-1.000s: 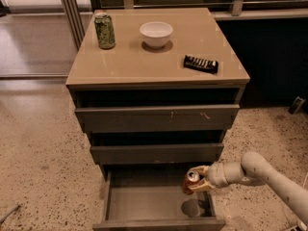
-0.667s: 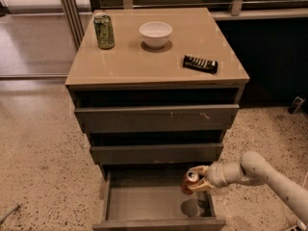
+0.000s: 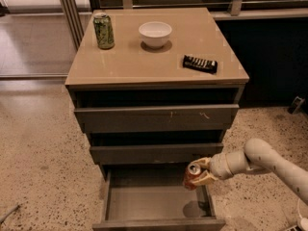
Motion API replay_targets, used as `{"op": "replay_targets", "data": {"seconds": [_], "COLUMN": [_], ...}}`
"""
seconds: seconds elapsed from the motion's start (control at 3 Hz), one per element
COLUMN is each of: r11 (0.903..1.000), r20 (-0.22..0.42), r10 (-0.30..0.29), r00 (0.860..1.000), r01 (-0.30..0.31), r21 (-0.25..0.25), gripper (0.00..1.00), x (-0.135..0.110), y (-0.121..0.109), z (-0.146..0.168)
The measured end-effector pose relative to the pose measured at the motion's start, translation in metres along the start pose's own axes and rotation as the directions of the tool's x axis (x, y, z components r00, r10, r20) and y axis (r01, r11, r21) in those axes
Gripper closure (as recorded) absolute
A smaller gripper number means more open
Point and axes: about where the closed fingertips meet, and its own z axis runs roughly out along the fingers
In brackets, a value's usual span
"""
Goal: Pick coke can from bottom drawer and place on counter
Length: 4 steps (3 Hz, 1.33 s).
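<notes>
The coke can (image 3: 192,175), red-orange with a silver top, hangs tilted above the right side of the open bottom drawer (image 3: 156,203). My gripper (image 3: 199,172) is shut on it, reaching in from the right on a white arm. The can's shadow falls on the drawer's grey tray floor below it. Above the three drawer fronts lies the tan counter (image 3: 130,64), well above the can.
On the counter stand a green patterned can (image 3: 104,31) at the back left, a white bowl (image 3: 155,34) in the middle and a black remote-like bar (image 3: 199,63) at the right. Speckled floor surrounds the cabinet. A dark wall panel runs behind on the right.
The can in my gripper has risen a little higher above the drawer.
</notes>
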Motion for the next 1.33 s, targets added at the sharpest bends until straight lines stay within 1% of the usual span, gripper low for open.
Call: {"op": "replay_targets", "data": {"seconds": [0.33,0.67,1.0,1.33], "r11": [1.0,0.9998,0.9983,0.9983], "r20": [-0.05,-0.102,-0.126,-0.126], "r10": [-0.001,-0.017,-0.045,-0.045], "r00": [0.999,0.995,0.991,0.991], "r01": [0.0,0.018,0.049,0.049], "r21": [-0.006,0.008,0.03,0.03], "gripper": [1.0,1.0,1.0,1.0], "x": [-0.059,-0.128,-0.149,-0.149], "y": [0.004,0.008,0.005,0.005], "z": [-0.04,-0.085,-0.102,-0.102]}}
